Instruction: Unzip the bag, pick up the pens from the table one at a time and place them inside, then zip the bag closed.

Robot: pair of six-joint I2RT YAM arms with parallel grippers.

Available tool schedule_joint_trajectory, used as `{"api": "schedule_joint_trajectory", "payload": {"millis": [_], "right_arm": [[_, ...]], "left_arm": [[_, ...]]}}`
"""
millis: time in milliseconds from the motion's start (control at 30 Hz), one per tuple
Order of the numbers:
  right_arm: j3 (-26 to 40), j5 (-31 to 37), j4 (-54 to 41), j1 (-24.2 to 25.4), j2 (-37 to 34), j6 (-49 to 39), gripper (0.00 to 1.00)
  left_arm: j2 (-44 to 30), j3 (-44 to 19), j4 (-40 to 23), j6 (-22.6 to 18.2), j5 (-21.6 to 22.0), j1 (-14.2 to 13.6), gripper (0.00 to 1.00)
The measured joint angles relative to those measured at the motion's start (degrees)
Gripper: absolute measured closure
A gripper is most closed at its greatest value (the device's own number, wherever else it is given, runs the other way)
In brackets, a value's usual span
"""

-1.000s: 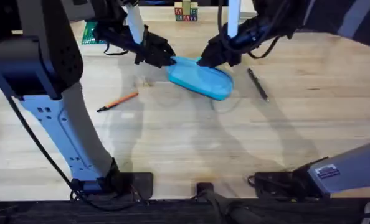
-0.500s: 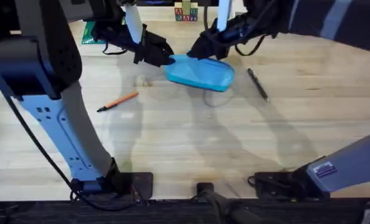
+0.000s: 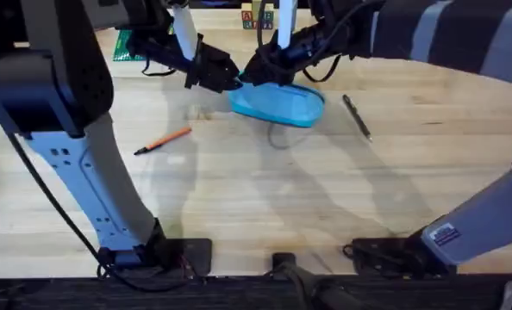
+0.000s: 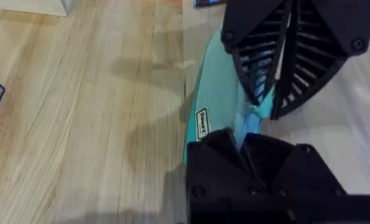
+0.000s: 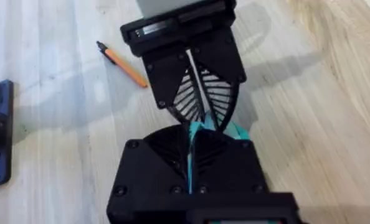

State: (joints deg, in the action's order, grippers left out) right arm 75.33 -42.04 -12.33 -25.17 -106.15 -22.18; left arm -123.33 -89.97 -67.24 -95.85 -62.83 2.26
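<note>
Overhead: bag [image 3: 277,104] lies at far centre of the table [image 3: 265,198]. Left gripper [image 3: 228,79] pinches the bag's left end; right gripper [image 3: 258,74] is right beside it, on the bag's far-left edge. Orange pen [image 3: 163,140] lies well left of the bag, black pen [image 3: 356,116] just right of it, both on the wood.

Left wrist: left gripper [image 4: 244,142] clenched on bag fabric [image 4: 219,106]; opposite gripper [image 4: 269,111] pinched on a teal bit.

Right wrist: right gripper [image 5: 192,138] clamped on teal fabric, left gripper [image 5: 200,115] facing it, orange pen [image 5: 124,64] beyond.
</note>
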Motion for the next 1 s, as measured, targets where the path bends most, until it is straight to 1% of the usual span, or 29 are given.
{"api": "schedule_joint_trajectory", "payload": {"millis": [200,433,933,967,1000], "right_arm": [[0.0,-0.3,1.4,-0.3,-0.6,2.3,0.971],[0.0,-0.3,1.3,-0.3,-0.7,2.9,0.971],[0.1,-1.1,-3.0,-0.2,-0.6,3.0,0.971],[0.1,-1.1,-3.0,-0.2,-0.7,3.0,0.964],[0.1,-1.1,-3.0,-0.2,-0.6,3.1,0.929]], "left_arm": [[0.0,0.0,0.0,0.0,0.0,0.0,0.958],[0.0,0.0,0.0,0.0,0.0,0.0,0.958],[0.0,0.0,0.0,0.0,0.0,-0.2,0.958],[0.0,0.0,0.0,0.0,0.0,-0.2,0.958],[0.0,0.0,0.0,0.0,0.0,-0.2,0.958]]}}
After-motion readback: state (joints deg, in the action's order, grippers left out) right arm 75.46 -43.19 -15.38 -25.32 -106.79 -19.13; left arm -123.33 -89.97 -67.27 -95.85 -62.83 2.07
